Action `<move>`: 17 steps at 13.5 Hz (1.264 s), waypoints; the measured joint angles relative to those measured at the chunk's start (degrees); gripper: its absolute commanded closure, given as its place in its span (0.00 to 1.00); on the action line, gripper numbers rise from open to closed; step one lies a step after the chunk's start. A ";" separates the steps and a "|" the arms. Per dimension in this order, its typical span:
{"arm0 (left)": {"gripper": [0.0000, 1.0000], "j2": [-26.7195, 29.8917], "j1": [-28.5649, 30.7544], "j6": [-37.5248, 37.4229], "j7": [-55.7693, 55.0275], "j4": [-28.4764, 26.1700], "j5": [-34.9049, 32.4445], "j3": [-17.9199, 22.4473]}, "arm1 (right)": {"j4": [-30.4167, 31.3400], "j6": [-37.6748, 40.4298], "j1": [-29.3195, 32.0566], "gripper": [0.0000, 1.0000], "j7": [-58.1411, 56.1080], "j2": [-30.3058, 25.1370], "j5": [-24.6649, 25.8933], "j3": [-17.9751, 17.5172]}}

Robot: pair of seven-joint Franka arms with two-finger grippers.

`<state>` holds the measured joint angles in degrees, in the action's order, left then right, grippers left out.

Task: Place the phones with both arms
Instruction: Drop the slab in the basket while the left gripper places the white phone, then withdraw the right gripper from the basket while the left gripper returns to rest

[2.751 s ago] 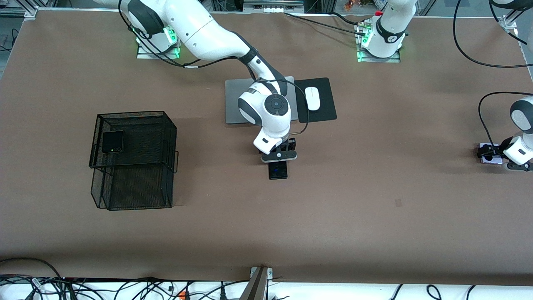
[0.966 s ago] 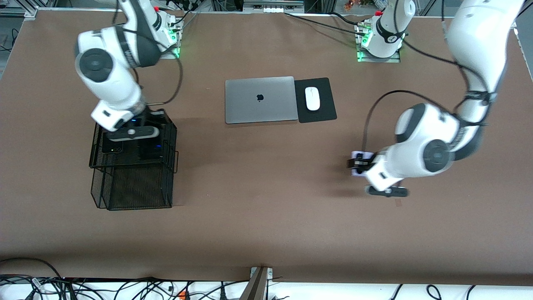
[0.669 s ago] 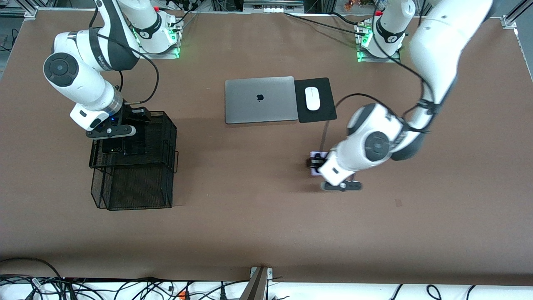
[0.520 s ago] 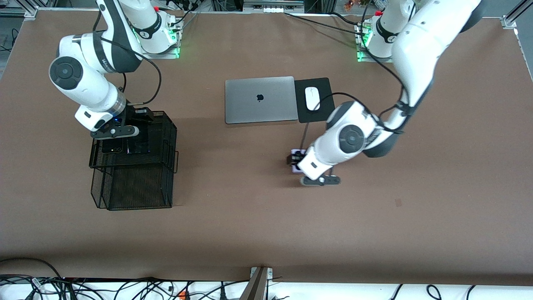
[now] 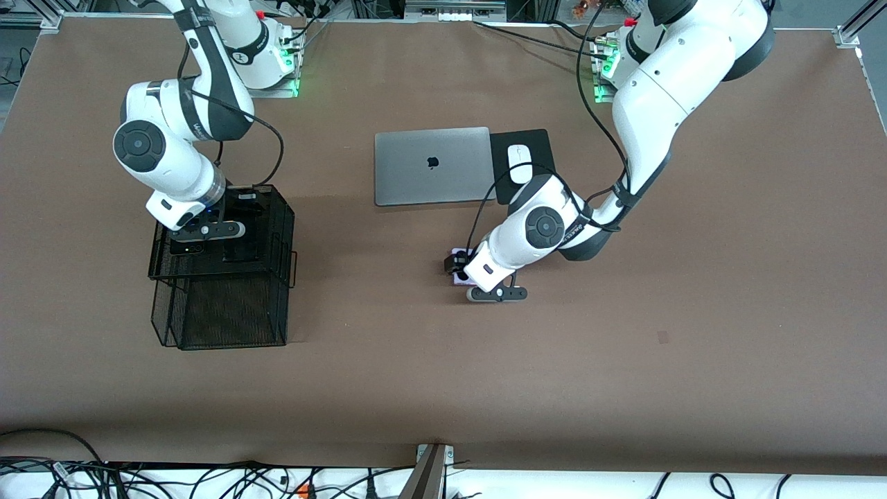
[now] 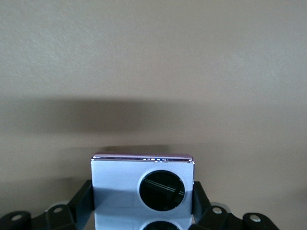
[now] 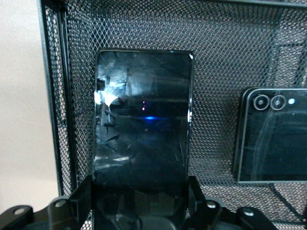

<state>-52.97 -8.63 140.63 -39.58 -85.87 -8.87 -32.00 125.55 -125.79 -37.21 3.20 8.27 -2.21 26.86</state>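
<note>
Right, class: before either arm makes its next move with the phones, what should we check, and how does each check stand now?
1. Right claw shut on slim black phone: ok.
2. That phone over the mesh basket: ok.
3. Black flip phone already in basket, beside it: ok.
4. Left claw gripping lilac phone: ok.
5. Lilac phone delivered to basket: not ok.
6. Slim phone resting on basket floor: cannot tell.

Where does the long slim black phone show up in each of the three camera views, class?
Front view: long slim black phone in the upper tray of the black mesh rack, under the right end effector.
Left wrist view: not in it.
Right wrist view: phone upright, gripped at one end.
Shared landmark: the small black flip phone beside it.
</note>
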 measured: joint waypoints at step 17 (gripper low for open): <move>0.00 12.25 6.50 -22.80 -0.49 2.54 -0.04 2.65 | -22.12 18.77 0.28 0.00 7.28 -0.30 -2.23 -3.97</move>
<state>-40.72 -2.13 117.83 -40.07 -83.33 -8.91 -29.34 103.43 -107.01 -36.93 10.48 7.97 -4.44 22.90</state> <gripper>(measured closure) 0.000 0.000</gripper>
